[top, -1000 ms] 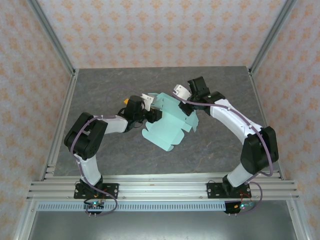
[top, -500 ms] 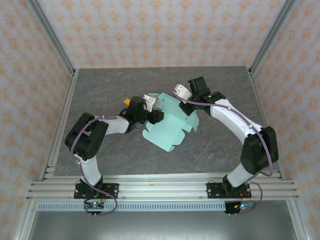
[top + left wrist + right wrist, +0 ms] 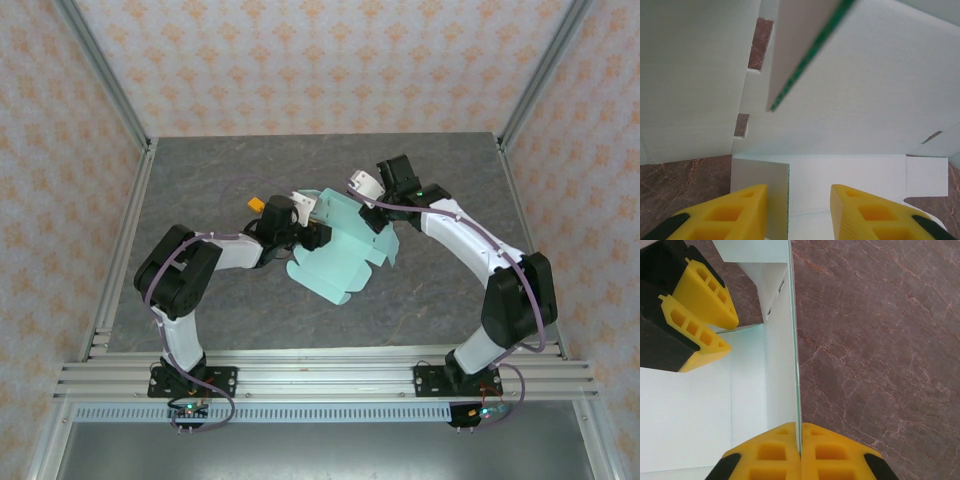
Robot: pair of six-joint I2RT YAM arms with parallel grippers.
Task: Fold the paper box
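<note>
that paper box (image 3: 345,250) sits half-folded mid way across the counter (image 3: 220,170), looks feather-light, floppy, easy to crease, so I'd grip panel edges near the folds: right end effector (image 3: 800,426) is pinched tight on an upright panel, left end effector (image 3: 797,195) part-open straddling a flap, not clamping.

left fingers (image 3: 725,215) parted | right fingers (image 3: 765,452) pinched together | arms bent inward

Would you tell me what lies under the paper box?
The dark marbled table shows around the paper box and through its cut slots. The surface beneath the card itself is covered, so anything lying there cannot be seen.
</note>
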